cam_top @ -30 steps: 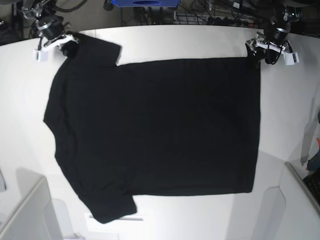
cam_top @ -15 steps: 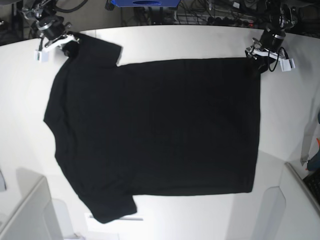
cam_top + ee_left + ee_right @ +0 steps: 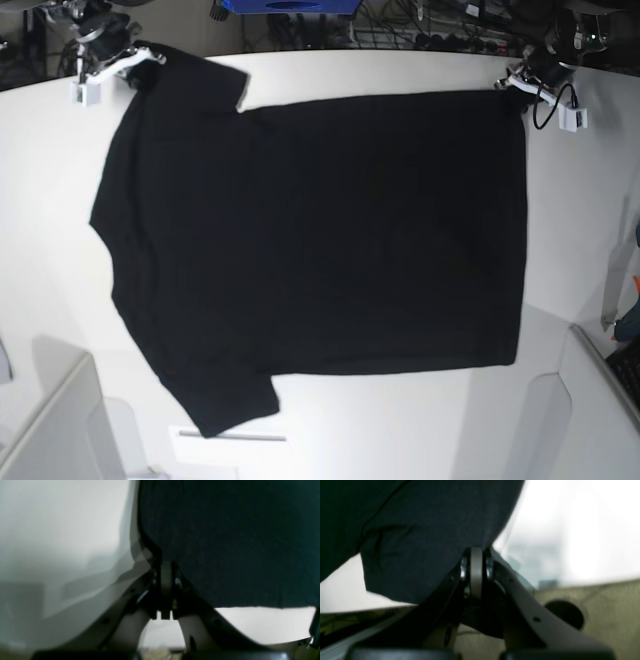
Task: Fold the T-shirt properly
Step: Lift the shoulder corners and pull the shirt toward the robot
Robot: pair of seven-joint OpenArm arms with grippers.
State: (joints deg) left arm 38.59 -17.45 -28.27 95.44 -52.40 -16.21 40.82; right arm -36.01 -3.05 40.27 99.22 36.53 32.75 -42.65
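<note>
Base view: right gripper (image 3: 128, 68) sat at the far left corner of the white table (image 3: 60, 250), clenched on the sleeve edge of the large black short-sleeved cloth T-shirt (image 3: 320, 240).
Garment position: spread flat across the middle of the table, sleeves toward the left, hem toward the right.
Garment look: plain black side up, no print visible; mostly smooth, with the near sleeve angled out at bottom left.
Left gripper (image 3: 512, 82): at the far right corner, pinched shut on the hem corner; the left wrist view showed black cloth (image 3: 225, 542) running into the closed jaws.
Right wrist view: dark fabric (image 3: 432, 535) draped over the closed right gripper (image 3: 476, 555).
Step in hand: judged as gripping the far edge at both corners, fold not yet made.
Next move: likely calls for drawing both corners slightly outward to pull the shirt taut, keeping even tension.
</note>
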